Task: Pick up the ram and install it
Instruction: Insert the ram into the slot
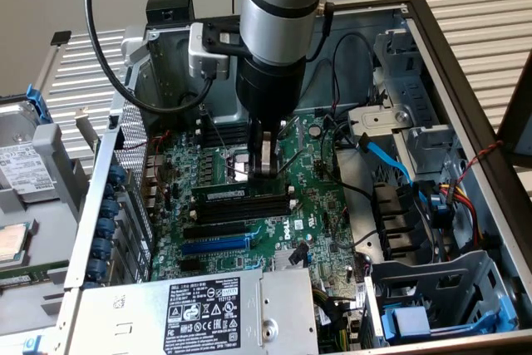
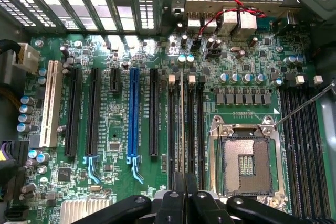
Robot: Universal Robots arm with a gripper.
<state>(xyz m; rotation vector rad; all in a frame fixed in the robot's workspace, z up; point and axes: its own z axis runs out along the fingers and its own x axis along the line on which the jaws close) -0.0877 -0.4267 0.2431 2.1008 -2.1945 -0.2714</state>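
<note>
The ram (image 2: pixel 181 124) has one end hidden behind the tool (image 2: pixel 184 178).

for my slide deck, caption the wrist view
shut gripper over one end of the ram, standing edge-up in the motherboard

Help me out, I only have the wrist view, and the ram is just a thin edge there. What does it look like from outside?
Observer: In the exterior view the ram stands on edge with its green face showing, along a black slot row between the CPU socket and the power supply.
Operator: And the gripper?
Observer: The gripper hangs straight down from the arm, shut on the ram toward the exterior view's right end of the stick.
Operator: Anything close by?
Observer: A blue cable runs on the exterior view's right, apart from the gripper.
</note>
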